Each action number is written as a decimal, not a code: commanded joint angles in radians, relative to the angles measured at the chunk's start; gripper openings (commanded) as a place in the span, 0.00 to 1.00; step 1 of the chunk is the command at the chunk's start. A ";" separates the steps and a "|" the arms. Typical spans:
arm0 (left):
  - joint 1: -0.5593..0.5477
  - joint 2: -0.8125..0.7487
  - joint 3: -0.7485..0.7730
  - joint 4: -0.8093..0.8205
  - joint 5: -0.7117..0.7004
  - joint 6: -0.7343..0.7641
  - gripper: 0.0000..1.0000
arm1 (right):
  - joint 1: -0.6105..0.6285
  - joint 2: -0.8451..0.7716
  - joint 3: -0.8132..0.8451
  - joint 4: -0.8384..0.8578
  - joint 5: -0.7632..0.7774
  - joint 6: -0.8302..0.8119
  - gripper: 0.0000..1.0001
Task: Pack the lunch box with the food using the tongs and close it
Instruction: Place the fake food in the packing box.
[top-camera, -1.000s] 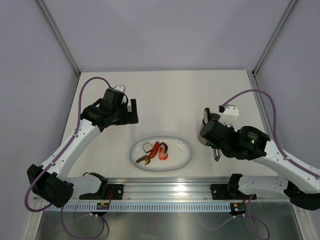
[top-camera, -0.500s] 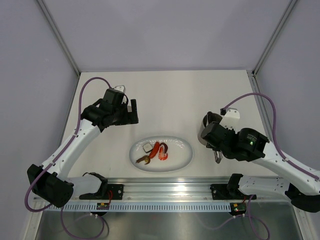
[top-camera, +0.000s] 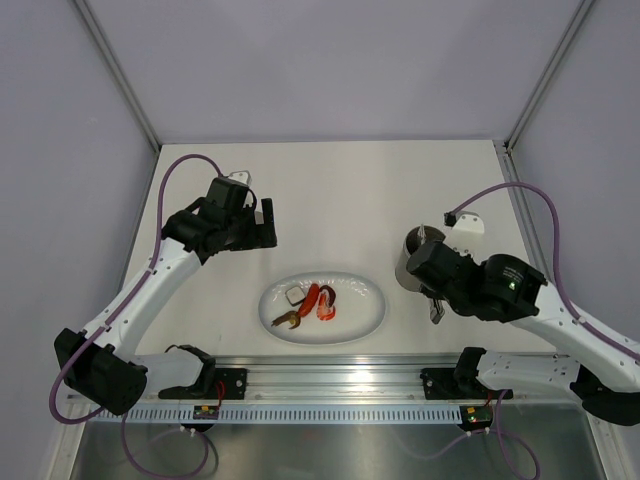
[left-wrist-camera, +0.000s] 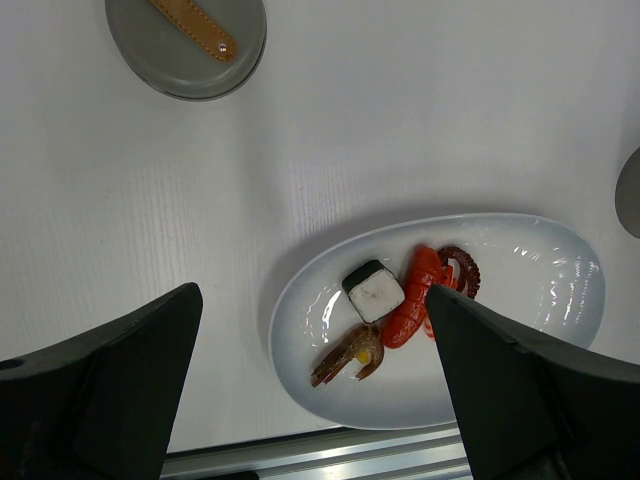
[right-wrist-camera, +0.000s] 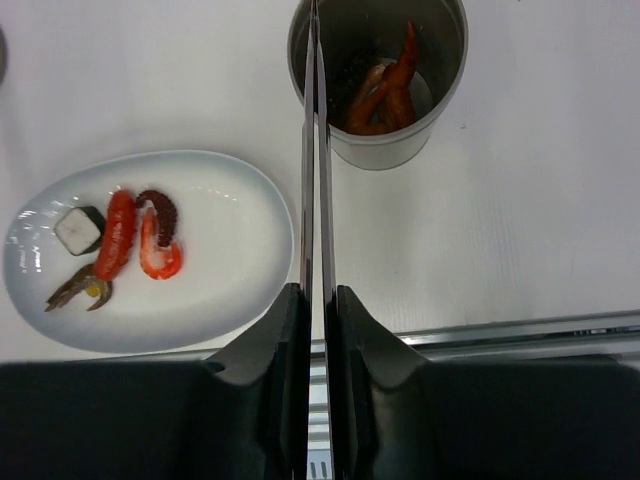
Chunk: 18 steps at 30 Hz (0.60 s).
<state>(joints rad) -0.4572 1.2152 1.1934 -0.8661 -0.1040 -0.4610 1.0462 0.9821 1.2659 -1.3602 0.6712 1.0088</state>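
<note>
Looking through the right wrist camera, I see the lunch box (right-wrist-camera: 380, 150) standing upright and uncovered on the desk (right-wrist-camera: 520, 220), with orange and red food pieces (right-wrist-camera: 385, 85) lying inside. The tongs (right-wrist-camera: 312, 150) run toward 12 o'clock across the box's opening near its 9 o'clock rim, their two arms pressed almost together. Their tips pass out of the top of the picture, so I cannot tell whether they carry anything. The right pincer (right-wrist-camera: 313, 290) is clamped tight on the tongs, one finger on each side.

At 7 o'clock from the box lies the white oval plate (right-wrist-camera: 250, 200). It holds a red sausage (right-wrist-camera: 115, 235), a shrimp (right-wrist-camera: 160, 258), a dark red curled piece (right-wrist-camera: 160, 203), a white square (right-wrist-camera: 78, 228) and a brown clawed piece (right-wrist-camera: 78, 290).

From overhead, the box sits at 2 o'clock from the plate, mostly under the right arm. The left pincer (left-wrist-camera: 310, 295) hangs at 10 o'clock from the plate, jaws spread wide and gripping nothing. In its own camera, the lid (left-wrist-camera: 186, 45) lies flat on the desk at 11 o'clock from the plate, well apart from it, leather handle up.
</note>
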 joint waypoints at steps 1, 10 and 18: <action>-0.003 0.000 0.002 0.035 0.013 0.002 0.99 | -0.008 0.000 0.099 -0.260 0.050 -0.044 0.20; -0.003 0.001 -0.005 0.033 0.012 -0.021 0.99 | -0.003 0.128 0.222 -0.062 -0.128 -0.303 0.20; 0.021 -0.055 -0.008 0.038 -0.063 -0.045 0.99 | 0.144 0.234 0.159 0.099 -0.232 -0.348 0.28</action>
<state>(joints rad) -0.4503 1.2068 1.1843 -0.8661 -0.1295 -0.4911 1.1519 1.1919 1.4368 -1.3170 0.4858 0.6941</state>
